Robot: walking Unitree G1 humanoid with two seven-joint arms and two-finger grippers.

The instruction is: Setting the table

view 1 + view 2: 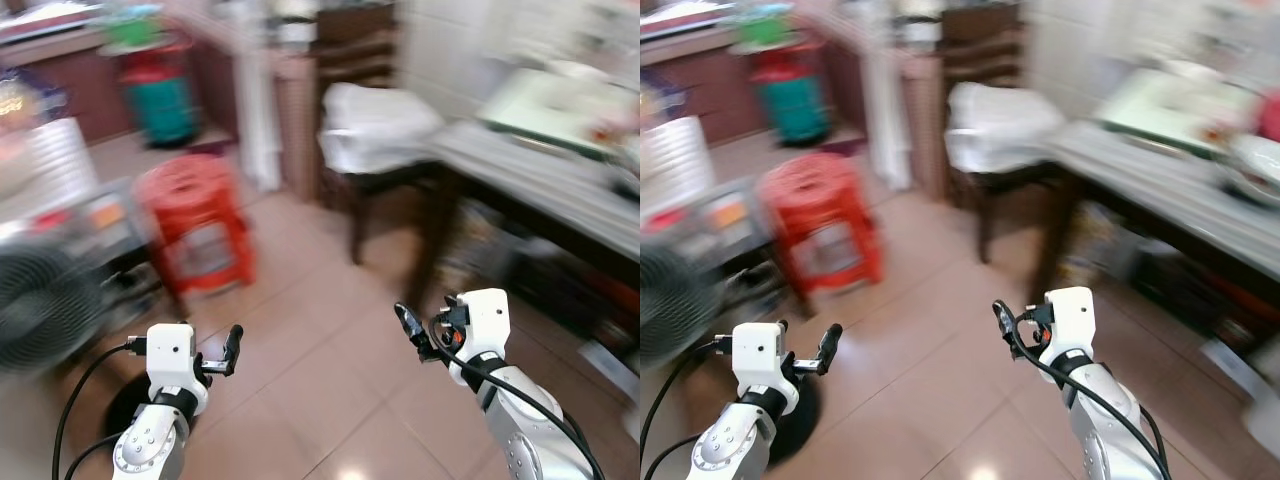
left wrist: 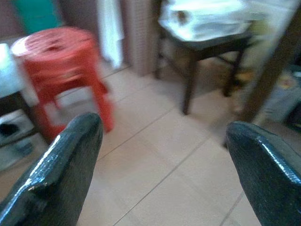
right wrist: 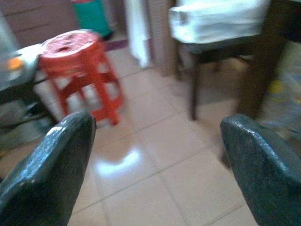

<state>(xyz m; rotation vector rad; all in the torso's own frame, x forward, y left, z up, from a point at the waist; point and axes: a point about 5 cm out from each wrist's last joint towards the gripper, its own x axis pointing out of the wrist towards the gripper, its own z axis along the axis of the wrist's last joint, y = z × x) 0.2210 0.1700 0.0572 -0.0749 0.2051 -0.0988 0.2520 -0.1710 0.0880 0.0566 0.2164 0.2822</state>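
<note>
While my empty left gripper and right gripper hang spread, this blur risks clipping the red plastic stool at centre left.

Glossy beige tiled floor, throwing back light. Red plastic stool, perforated top. Dark wood chair carrying white plastic bag. Table with dark wood legs, pale smooth top. Left gripper and right gripper: black, glossy, finely textured fingers; white plastic wrist housings, silver metal arms
</note>
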